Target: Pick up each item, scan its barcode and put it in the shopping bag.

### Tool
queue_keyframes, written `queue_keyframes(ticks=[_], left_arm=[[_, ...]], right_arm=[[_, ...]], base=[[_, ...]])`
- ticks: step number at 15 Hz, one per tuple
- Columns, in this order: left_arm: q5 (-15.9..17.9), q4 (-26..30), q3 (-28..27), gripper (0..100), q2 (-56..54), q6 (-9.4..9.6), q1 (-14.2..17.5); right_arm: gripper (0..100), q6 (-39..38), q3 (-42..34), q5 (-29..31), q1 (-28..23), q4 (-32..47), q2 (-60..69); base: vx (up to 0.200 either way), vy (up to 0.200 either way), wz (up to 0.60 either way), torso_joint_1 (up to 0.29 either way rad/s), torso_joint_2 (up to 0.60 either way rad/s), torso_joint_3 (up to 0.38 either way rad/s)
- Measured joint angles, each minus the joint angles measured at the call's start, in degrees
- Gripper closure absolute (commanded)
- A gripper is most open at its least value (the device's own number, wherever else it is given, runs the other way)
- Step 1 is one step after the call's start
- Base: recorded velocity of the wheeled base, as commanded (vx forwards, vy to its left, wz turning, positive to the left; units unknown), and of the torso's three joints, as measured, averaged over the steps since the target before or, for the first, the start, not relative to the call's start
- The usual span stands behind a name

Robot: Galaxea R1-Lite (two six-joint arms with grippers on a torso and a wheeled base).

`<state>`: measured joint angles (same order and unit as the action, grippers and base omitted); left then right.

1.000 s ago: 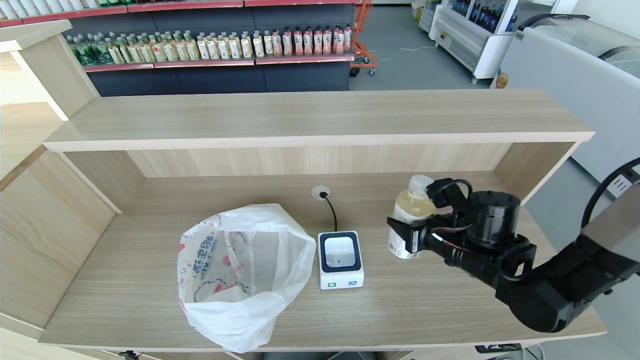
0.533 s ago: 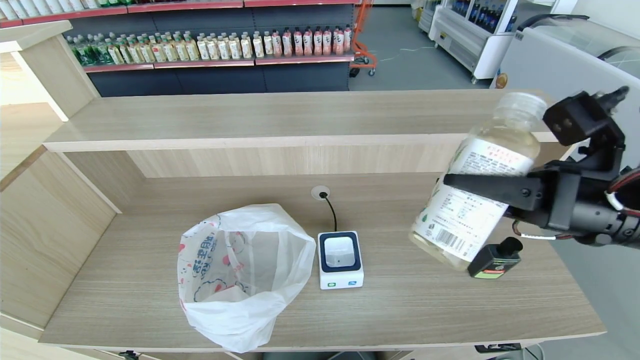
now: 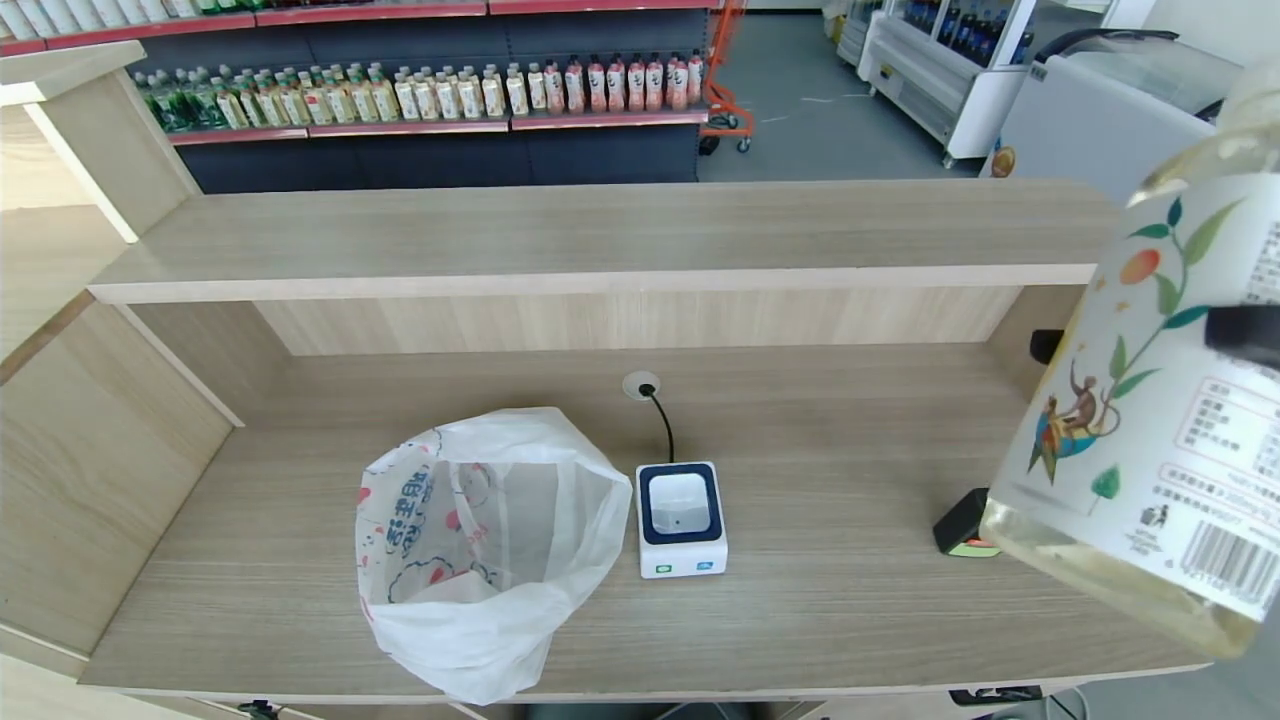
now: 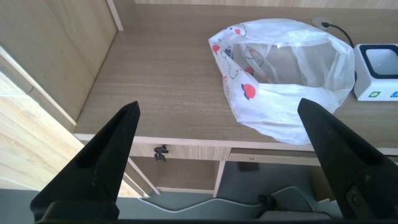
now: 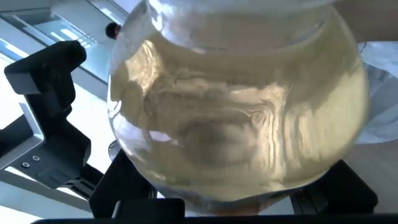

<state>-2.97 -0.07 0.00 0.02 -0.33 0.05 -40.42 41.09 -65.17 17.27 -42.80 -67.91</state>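
A clear bottle (image 3: 1140, 400) of pale yellow drink with a white label is held high at the right, close to the head camera, its barcode at the lower right. My right gripper (image 3: 1248, 336) is shut on it, one black finger crossing the label. The right wrist view looks at the bottle's rounded shoulder (image 5: 236, 106). The white scanner (image 3: 681, 515) lies mid-counter with the open white shopping bag (image 3: 490, 540) just left of it. My left gripper (image 4: 214, 168) hangs open off the counter's front left, with the bag (image 4: 280, 68) beyond it.
A small black item (image 3: 963, 524) with a green and red label lies on the counter (image 3: 860, 620) under the bottle. The scanner's cable (image 3: 660, 420) runs to a grommet at the back. A raised ledge (image 3: 600, 240) and side walls enclose the counter.
The right gripper lifted the bottle off the counter, then raised it up and to the right, close to the head camera. The small black item behind it came into view.
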Motion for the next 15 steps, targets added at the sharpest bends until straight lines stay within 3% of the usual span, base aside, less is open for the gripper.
queue_keyframes(ticks=[3,7,15], left_arm=[[0.00,0.00,0.00,0,0.00,-0.02,0.00],[0.02,0.00,0.00,0,0.00,-0.02,0.05],[0.00,0.00,0.00,0,0.00,-0.02,0.05]], right_arm=[[100,-1.07,-0.78,-3.89,0.00,0.16,1.66],[100,-7.94,1.35,-8.62,0.02,-0.15,3.00],[100,-8.46,-0.85,-10.24,0.09,1.85,4.85]], base=[[0.000,0.000,0.00,0.000,0.00,0.000],[0.000,0.000,0.00,0.000,0.00,0.000],[0.000,0.000,0.00,0.000,0.00,0.000]])
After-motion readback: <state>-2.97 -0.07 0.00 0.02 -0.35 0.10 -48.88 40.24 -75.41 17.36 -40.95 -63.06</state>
